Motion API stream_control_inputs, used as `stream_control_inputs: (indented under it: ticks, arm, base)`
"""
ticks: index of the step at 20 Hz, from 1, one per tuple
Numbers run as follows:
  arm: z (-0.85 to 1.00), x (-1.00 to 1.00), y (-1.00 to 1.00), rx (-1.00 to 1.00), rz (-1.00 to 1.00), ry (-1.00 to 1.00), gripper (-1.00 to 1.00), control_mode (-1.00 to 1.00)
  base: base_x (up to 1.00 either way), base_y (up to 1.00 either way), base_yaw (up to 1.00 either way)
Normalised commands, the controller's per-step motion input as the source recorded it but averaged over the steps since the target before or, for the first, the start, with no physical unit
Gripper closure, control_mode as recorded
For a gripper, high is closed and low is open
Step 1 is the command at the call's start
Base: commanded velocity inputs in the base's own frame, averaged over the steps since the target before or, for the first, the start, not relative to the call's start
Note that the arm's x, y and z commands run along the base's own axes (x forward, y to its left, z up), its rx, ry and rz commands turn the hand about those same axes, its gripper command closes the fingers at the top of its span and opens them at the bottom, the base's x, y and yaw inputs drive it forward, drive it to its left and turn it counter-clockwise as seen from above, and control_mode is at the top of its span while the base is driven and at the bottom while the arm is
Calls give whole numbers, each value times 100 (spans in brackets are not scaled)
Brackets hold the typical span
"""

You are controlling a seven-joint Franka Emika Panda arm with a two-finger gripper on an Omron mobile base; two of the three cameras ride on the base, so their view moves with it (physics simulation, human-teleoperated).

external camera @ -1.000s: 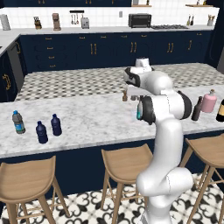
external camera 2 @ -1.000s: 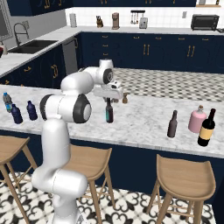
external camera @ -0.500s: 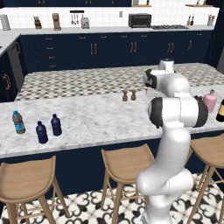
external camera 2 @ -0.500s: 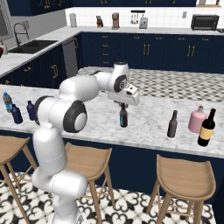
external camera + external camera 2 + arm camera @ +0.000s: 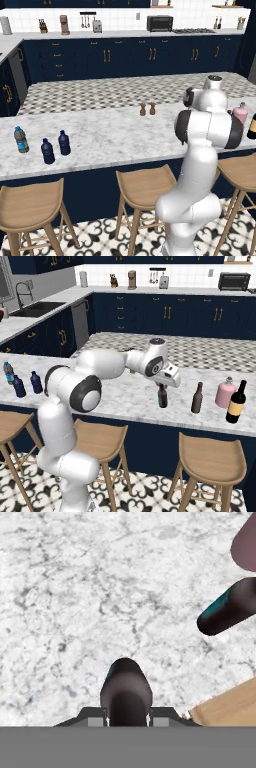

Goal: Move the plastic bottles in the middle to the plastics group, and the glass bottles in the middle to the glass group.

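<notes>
My gripper (image 5: 163, 385) is shut on the neck of a slim dark glass bottle (image 5: 162, 398), held upright low over the marble counter. In the hand view that bottle (image 5: 126, 689) sits between the fingertips. To its right stands a second dark glass bottle (image 5: 197, 398), which shows teal on its side in the hand view (image 5: 227, 608). Beyond it is the glass group: a pink bottle (image 5: 225, 393) and a dark yellow-labelled bottle (image 5: 236, 402). Far left is the plastics group: a clear blue-labelled bottle (image 5: 20, 139) and two navy plastic bottles (image 5: 47, 151) (image 5: 63, 143).
Two small brown shakers (image 5: 147, 108) stand mid-counter behind the work area. Wooden stools (image 5: 212, 458) line the counter's near edge. My arm's white body (image 5: 207, 125) blocks part of the right end in the left base view, where the pink bottle (image 5: 240, 114) peeks out.
The arm has swung right along the counter, carrying the dark bottle from the middle toward the pink bottle's end. The gripper stayed shut.
</notes>
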Motion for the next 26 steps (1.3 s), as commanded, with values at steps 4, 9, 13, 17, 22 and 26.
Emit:
stream_control_inputs:
  ticks: [4, 9, 13, 17, 22, 26]
  arm:
    - [1, 0, -67, -3, -15, 5, 100, -100]
    - [-5, 7, -48, -1, -4, 0, 100, -100]
    - [-12, 14, -51, 0, -1, 0, 100, -100]
    - [-23, 2, -18, 0, 0, 0, 100, -100]
    - [-23, 14, -11, 0, 0, 0, 100, -100]
    - [-27, 18, -8, 0, -1, 0, 100, -100]
  base:
    - [0, 0, 0]
    - [0, 0, 0]
    - [0, 0, 0]
    - [0, 0, 0]
    - [0, 0, 0]
    - [0, 0, 0]
